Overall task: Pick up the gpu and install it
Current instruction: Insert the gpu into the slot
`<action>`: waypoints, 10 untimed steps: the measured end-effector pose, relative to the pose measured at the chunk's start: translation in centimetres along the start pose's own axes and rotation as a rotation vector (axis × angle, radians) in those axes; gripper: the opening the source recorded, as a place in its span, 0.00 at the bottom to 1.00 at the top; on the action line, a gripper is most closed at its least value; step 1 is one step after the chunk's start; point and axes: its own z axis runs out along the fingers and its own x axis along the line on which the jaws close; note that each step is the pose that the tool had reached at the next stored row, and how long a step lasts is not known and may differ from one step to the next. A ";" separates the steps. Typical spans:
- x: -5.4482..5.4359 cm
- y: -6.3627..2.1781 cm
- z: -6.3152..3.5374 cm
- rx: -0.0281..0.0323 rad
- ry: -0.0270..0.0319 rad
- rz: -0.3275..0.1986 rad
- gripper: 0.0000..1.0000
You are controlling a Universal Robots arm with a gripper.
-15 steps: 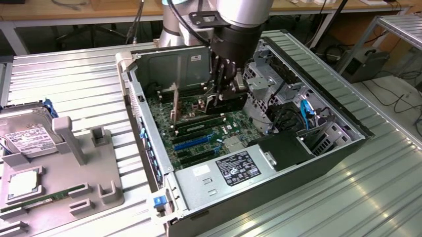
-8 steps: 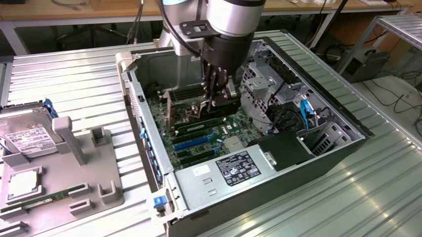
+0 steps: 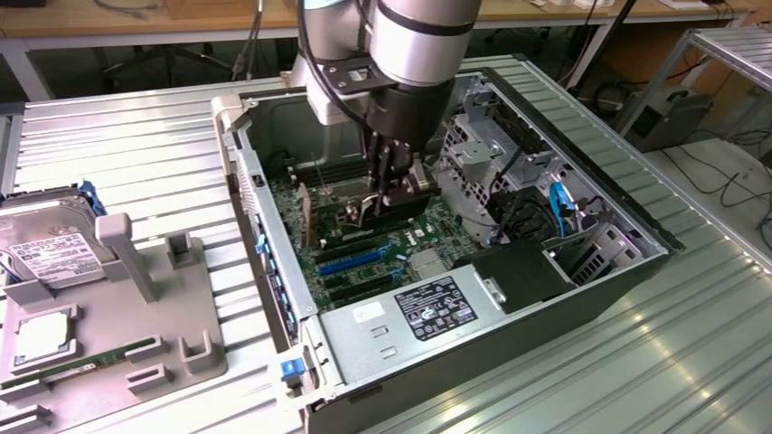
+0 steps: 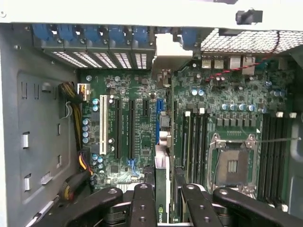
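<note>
Robot arm lowered gpu (image 3: 383, 201) into open PC case (image 3: 603, 271), centre of the exterior frame.

Gripper (image 3: 392, 185) jaws pinched the card edge-on above the motherboard (image 4: 137, 123); in wrist view, gpu (image 4: 161, 189) stood betw. the fingers (image 4: 142, 208), lined up w/ blue slot (image 4: 157, 120); hard drive (image 3: 49, 253) lay at far left.

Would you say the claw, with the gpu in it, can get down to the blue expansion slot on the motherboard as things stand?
Probably yes. The claw holds the gpu edge-on inside the open computer case, just over the motherboard. The blue expansion slot lies bare, with nothing standing across it.
</note>
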 end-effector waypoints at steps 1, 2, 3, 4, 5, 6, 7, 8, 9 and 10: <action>0.0 0.10 0.18 -0.0002 0.0000 -0.007 0.26; 0.0 0.26 0.38 -0.0003 0.0001 -0.011 0.26; 0.0 0.44 0.60 -0.0003 0.0000 -0.013 0.26; 0.0 0.55 0.77 -0.0003 0.0001 -0.013 0.26; 0.0 0.66 0.98 -0.0003 0.0000 -0.013 0.26; 0.0 0.71 1.17 -0.0003 0.0000 -0.012 0.26; 0.0 0.75 1.42 -0.0003 0.0000 -0.008 0.26; 0.0 0.84 1.84 -0.0001 0.0002 0.001 0.26; 0.0 0.89 2.05 0.0001 0.0002 0.006 0.26; 0.0 0.93 2.22 0.0002 0.0002 0.009 0.26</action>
